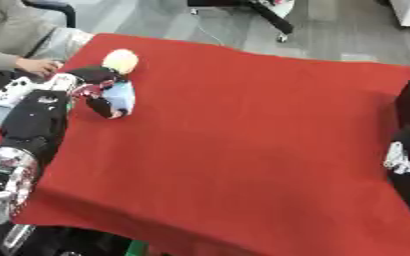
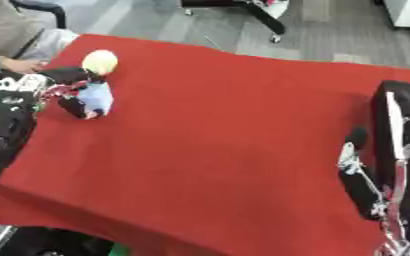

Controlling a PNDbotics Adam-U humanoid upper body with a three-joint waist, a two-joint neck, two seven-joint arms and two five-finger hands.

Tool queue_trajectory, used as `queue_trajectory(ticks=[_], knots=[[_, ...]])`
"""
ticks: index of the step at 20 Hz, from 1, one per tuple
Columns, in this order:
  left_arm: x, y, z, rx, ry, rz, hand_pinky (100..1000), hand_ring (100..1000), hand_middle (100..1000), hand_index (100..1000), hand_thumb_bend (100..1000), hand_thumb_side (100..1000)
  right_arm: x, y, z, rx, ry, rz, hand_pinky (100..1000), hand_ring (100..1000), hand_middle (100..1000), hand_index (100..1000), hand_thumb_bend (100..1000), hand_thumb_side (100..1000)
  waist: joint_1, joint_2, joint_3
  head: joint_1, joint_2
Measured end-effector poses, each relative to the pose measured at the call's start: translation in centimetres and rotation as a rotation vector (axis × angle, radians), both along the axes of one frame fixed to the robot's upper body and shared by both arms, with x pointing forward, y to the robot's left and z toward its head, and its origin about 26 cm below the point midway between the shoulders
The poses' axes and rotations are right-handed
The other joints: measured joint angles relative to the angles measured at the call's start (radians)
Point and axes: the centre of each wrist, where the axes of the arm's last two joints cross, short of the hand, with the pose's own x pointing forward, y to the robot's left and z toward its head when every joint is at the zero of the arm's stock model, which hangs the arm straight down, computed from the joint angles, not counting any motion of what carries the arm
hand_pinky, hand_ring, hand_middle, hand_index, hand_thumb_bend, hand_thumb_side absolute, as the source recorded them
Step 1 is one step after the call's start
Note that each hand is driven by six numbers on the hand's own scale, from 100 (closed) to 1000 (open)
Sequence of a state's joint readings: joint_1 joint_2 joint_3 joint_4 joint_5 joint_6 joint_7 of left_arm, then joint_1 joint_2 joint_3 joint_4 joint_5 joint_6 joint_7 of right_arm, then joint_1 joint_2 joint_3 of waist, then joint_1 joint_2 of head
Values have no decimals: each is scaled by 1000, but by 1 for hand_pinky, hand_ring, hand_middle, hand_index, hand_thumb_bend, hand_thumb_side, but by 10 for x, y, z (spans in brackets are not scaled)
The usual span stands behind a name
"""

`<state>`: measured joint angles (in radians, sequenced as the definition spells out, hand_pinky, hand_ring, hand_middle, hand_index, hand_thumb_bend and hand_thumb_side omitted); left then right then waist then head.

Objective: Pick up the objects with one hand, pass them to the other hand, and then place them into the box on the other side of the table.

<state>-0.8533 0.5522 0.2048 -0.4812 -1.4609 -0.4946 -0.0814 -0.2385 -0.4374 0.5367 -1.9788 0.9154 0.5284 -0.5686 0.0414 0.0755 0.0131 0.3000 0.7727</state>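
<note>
The left hand [image 1: 93, 82] curls its fingers around a pale blue object [image 1: 121, 97] at ten o'clock on the red-clothed counter [image 1: 243, 130], beside a pale yellow ball [image 1: 120, 61]. The right hand [image 2: 359, 165], finger state indiscernible, waits at three o'clock beside the black box [image 2: 405, 125]. Open cloth between favours a midway transfer.

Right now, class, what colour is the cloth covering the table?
Red cloth, clearest in the left eye view.

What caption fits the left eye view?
Left hand closes its fingers on a pale blue object beside a yellow ball on the red table.
</note>
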Motion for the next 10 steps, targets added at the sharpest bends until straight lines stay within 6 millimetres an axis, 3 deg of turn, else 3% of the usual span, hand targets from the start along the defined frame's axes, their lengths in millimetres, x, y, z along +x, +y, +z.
queue_trajectory(ticks=[5,10], knots=[[4,-4,30,-116,-126,-116,669,488,466,677,100,245,0,0,0,1,0,6,660,945,799,908,100,241,-1,0,10,-19,0],[7,-25,54,-364,-195,-339,639,460,436,652,100,254,2,5,6,-26,-12,49,679,936,820,913,100,176,-12,0,20,-91,0]])
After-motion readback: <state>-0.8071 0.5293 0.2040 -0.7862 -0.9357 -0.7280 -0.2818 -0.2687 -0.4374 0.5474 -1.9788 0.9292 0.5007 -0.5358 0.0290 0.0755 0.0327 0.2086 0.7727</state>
